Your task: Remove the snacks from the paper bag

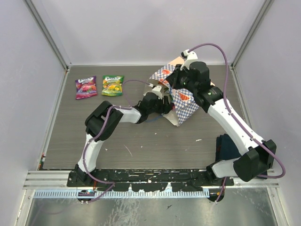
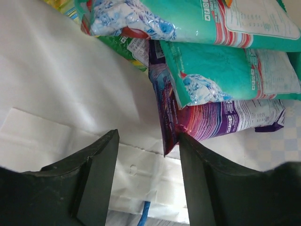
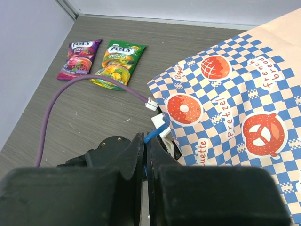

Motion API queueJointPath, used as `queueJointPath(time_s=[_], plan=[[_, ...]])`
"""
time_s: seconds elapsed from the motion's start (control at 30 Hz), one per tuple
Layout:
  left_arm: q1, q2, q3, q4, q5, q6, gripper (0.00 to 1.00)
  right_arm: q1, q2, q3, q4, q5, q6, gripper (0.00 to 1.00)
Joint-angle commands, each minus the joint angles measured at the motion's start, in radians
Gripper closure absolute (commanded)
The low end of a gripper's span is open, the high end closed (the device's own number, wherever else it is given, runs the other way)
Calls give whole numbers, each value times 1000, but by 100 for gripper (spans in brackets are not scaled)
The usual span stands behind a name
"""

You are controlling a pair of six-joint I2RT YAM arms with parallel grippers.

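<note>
As right gripper [image 3: 145,157] pinched shut on blue cord handle [image 3: 156,135], left gripper [image 2: 146,141] jaws stood apart, purple packet [image 2: 211,122] corner between them; a deeper reach before clamping looked safer.

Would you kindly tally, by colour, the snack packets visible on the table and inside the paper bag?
Purple packets: 2, one on the table, one in the bag
Green packets: 2, likewise
Teal packets: 2, both in the bag
Total: 6 visible
</note>
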Motion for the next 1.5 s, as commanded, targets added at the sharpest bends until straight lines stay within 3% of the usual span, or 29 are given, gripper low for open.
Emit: queueJointPath(time_s=[0.0,0.13,0.3,0.57,0.77,1.0,1.13,1.27,1.37,1.47], plan=[[-13,40,78,-24,2,9,46,-10,-50,-1,76,-3,-15,99],[-15,62,109,-23,21,3,59,-13,-52,-7,83,-10,-10,99],[-13,12,95,-20,104,49,99,-20,-53,-13,90,-13,-9,99],[14,-379,-188,-53,112,201,100,-59,-76,-37,95,-7,-7,100],[24,-751,-349,-248,53,265,100,-78,-53,-47,125,-40,17,99],[34,-1205,-467,-583,-434,212,100,-84,-44,-51,141,-88,52,99],[39,-1370,-454,-803,-705,191,100,-84,-38,-56,160,-115,77,99],[40,-1420,-395,-1053,-1031,146,100,-83,-24,-58,179,-145,101,99],[41,-1413,-405,-1085,-1194,189,100,-83,-6,-54,190,-174,115,99],[40,-1320,-397,-1046,-1251,258,100,-83,10,-51,195,-186,124,99]])
